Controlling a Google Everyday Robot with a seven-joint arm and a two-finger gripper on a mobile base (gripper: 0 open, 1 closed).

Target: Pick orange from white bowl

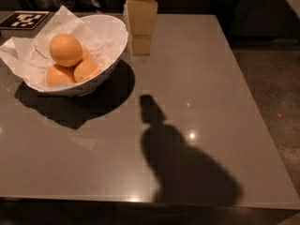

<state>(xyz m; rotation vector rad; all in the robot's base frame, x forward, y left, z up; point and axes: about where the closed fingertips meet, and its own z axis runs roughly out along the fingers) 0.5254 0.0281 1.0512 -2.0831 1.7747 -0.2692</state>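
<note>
The oranges lie in the white bowl point(118, 40). The gripper point(139, 47) hangs beside its rim (open or not, I cannot tell).

A grey, glossy table point(211, 125) fills most of the view, catching small glints of overhead light and carrying a broad dark shadow point(187, 172) near its front edge. A speckled floor point(276, 78) lies to the right, with 1 small orange speck point(279, 115) on it. Dark furniture point(262, 8) lines the back. The tool point(140, 43) hangs over the table's far side.
</note>
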